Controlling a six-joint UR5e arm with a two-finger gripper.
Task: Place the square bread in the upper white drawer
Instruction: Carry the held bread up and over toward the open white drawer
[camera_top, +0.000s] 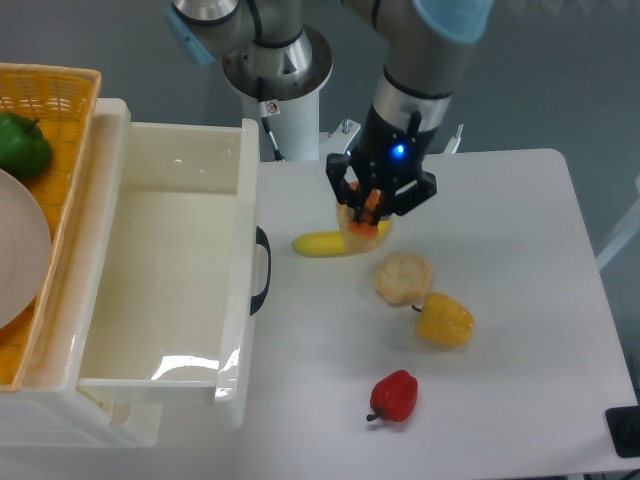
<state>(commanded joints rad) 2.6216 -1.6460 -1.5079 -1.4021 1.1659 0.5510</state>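
Observation:
My gripper (368, 208) is over the table's middle, to the right of the upper white drawer (160, 250). Its black fingers are closed around the square bread (362, 228), whose pale face and orange-brown crust show between and below them. The bread is held well above the tabletop, over the right end of a banana. The drawer is pulled open, glossy white, with nothing inside, and its black curved handle (262, 270) faces the table.
A yellow banana (322, 243) lies left of the bread. A round pale bun (403, 277), a yellow pepper (445, 320) and a red pepper (395, 396) lie nearer the front. A yellow wicker basket (60, 85) with a green pepper (22, 145) and a white plate (18, 250) stands at the left.

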